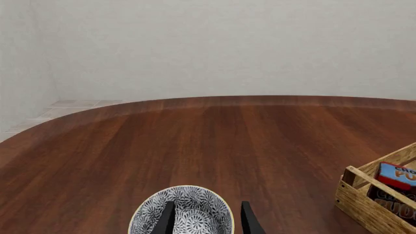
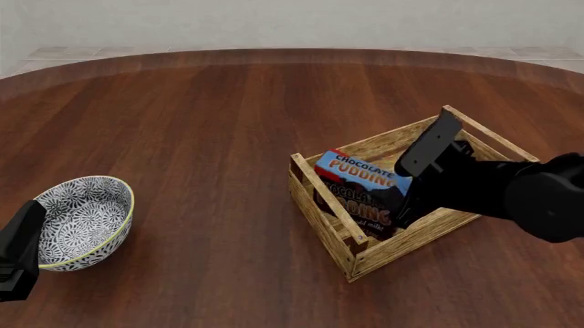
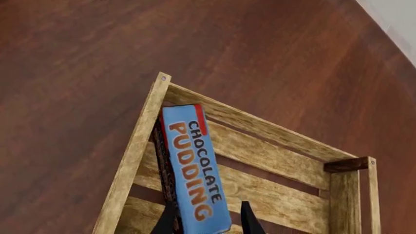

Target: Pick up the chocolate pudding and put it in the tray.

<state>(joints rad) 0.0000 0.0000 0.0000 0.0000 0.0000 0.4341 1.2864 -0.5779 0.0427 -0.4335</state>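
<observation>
The chocolate pudding [image 2: 360, 171] stands on edge inside the tray [image 2: 415, 239], a light wooden slatted crate, against its left wall, blue top up. In the right wrist view the pudding [image 3: 195, 165] lies between the spread fingers of my right gripper [image 3: 209, 222], which is open around the box's end inside the tray [image 3: 260, 156]. In the front view the right arm reaches over the crate to the box. My left gripper [image 1: 208, 219] is open and empty over the bowl. The tray [image 1: 364, 204] and pudding [image 1: 398, 175] also show in the left wrist view.
A black-and-white patterned bowl with a yellow rim [image 2: 82, 219] sits at the front left of the round dark wooden table [image 2: 210, 123], under my left gripper; it also shows in the left wrist view [image 1: 185, 207]. The left arm [image 2: 18, 260] is at the frame's left edge.
</observation>
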